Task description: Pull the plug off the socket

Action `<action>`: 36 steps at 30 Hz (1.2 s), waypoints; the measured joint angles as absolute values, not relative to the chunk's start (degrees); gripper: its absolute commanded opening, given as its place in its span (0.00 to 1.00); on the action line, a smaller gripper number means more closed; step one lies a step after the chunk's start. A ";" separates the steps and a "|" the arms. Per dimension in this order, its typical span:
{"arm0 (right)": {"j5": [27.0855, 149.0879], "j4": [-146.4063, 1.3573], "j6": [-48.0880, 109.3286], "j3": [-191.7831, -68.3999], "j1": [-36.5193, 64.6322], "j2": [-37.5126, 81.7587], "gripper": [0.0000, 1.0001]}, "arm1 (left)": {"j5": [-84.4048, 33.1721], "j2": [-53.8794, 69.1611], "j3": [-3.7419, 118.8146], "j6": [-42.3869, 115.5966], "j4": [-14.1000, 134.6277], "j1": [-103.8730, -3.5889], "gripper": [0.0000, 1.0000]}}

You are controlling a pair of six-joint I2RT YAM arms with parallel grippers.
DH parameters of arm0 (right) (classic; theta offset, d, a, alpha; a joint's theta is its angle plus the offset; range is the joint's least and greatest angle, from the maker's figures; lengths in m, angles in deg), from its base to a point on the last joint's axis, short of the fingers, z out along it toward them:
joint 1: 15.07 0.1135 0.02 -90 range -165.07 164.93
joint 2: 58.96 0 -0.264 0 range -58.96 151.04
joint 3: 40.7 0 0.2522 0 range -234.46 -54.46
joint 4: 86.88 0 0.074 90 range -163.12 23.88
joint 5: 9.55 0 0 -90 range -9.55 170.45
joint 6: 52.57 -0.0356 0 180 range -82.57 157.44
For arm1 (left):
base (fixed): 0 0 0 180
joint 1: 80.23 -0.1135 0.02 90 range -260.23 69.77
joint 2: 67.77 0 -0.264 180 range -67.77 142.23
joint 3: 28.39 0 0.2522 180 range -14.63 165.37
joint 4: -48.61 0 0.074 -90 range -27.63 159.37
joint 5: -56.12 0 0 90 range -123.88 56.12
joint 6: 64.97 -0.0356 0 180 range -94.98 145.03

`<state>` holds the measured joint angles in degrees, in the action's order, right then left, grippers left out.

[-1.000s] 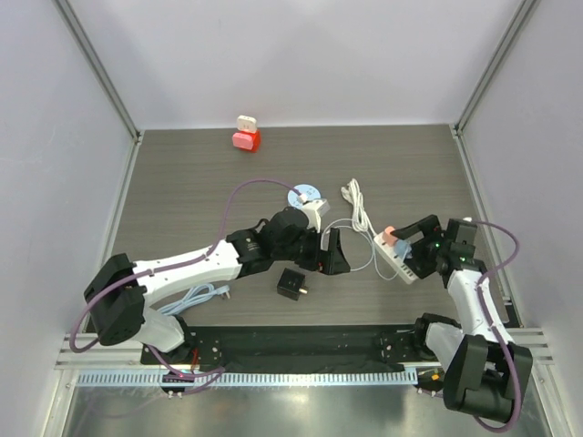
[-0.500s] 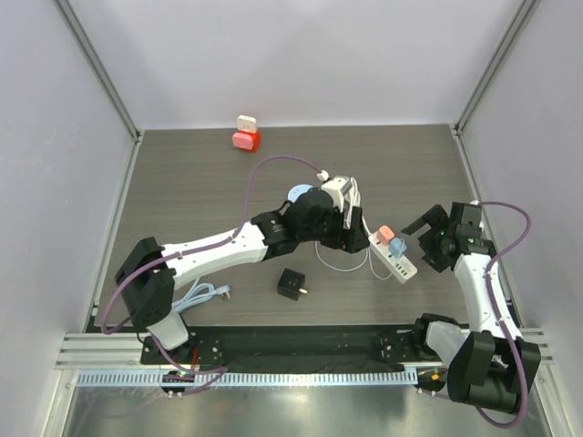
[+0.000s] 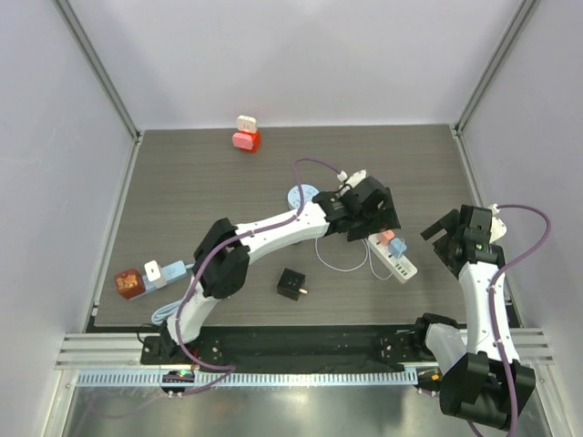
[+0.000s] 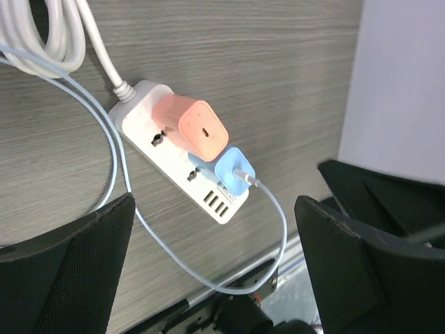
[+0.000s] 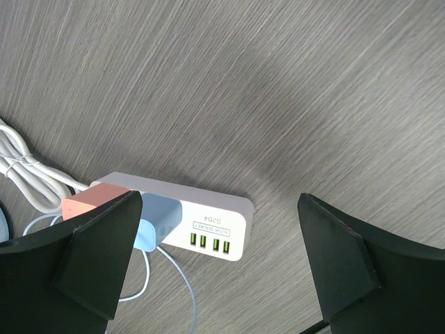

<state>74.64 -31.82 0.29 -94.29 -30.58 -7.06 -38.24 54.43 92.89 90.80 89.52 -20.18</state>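
A white power strip lies on the dark wood table, right of centre. A pink plug and a light blue plug sit in its sockets side by side. A thin pale cable runs from the blue plug. My left gripper hovers open just above and left of the plugs. In the left wrist view the strip, pink plug and blue plug lie ahead of the open gripper. My right gripper is open and empty, right of the strip. The right wrist view shows the strip and blue plug between its spread fingers.
A coiled white cord lies behind the strip, beside a blue disc. A black cube sits near the front. A red and white block stands at the back. Small adapters and a pale cable lie front left.
My left arm has stretched right and its gripper now sits over the strip's plugs. My right gripper has drawn back to the right, away from the strip. The adapters at front left are now uncovered.
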 measured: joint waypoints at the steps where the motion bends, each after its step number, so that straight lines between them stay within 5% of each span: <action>1: 74.12 -31.49 0.27 -94.29 -30.58 -7.80 1.00 | -39.18 55.91 95.08 92.09 91.80 -19.85 0.95; 9: 72.81 -30.77 0.29 -94.29 -30.56 -8.24 1.00 | -44.38 65.77 112.52 102.65 106.18 -17.47 0.83; 18: 71.36 -30.75 0.27 -94.29 -30.08 -8.04 1.00 | -44.58 71.91 115.75 107.76 109.06 -17.86 0.65; 36: 70.53 -31.08 0.90 -94.29 -28.33 -7.21 1.00 | -43.94 74.75 117.90 108.64 108.08 -19.41 0.63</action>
<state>70.53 -31.08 0.90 -94.29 -28.33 -7.21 -43.94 74.75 117.90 108.64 108.08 -19.41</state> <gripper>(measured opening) 0.996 0.664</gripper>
